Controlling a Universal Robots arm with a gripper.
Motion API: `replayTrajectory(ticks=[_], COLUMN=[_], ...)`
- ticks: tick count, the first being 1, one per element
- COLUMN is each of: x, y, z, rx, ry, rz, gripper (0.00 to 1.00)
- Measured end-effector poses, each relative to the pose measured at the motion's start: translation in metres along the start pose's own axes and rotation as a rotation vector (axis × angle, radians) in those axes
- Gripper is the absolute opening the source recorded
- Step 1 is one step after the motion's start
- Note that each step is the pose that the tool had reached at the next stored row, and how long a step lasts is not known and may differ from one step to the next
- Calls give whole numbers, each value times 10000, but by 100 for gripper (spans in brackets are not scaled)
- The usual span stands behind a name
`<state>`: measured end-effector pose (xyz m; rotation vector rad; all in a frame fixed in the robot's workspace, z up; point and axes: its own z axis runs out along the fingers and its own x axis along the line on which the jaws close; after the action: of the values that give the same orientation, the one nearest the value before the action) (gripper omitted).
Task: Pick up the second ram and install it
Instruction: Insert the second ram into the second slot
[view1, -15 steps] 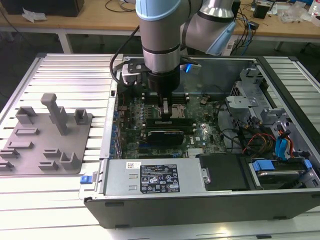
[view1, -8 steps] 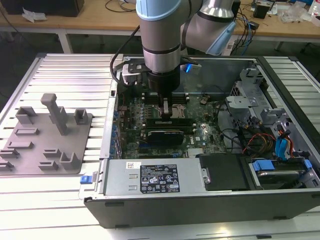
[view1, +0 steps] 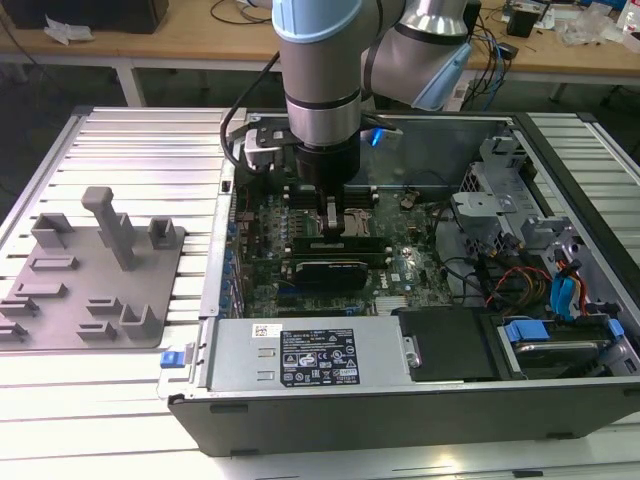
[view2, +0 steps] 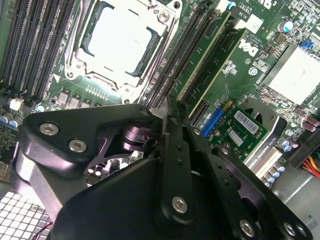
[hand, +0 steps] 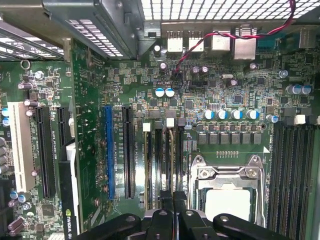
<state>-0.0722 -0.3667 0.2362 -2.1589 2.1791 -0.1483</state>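
Note:
The open computer case holds the motherboard (view1: 400, 265), and my gripper (view1: 334, 215) hangs low over its memory slots. In the second wrist view the ram (view2: 201, 56) is a long green stick standing on edge in a slot beside the processor socket (view2: 122, 37). My gripper (view2: 169, 116) has its black fingers pressed together, their tips right at the middle of that stick. The first wrist view has the same ram (hand: 172, 160) as a thin edge running away from my gripper (hand: 173, 199). Whether the tips touch it is not clear.
A grey fixture plate (view1: 90, 270) with upright blocks lies on the slatted table at the exterior view's left. Inside the case sit a black card (view1: 335, 268), the power supply (view1: 310, 355), a drive cage (view1: 490, 215) and coloured cables (view1: 560, 290). Expansion slots (hand: 117, 150) lie on one side of the memory slots.

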Motion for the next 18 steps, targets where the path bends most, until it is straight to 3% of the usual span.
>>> replayTrajectory(ticks=[15, 17, 18], x=[-1, -1, -1], y=[8, 7, 8], z=[69, 69, 69], rx=[17, 18, 18], ry=[0, 0, 0], rz=[1, 1, 1], gripper=[9, 10, 17])
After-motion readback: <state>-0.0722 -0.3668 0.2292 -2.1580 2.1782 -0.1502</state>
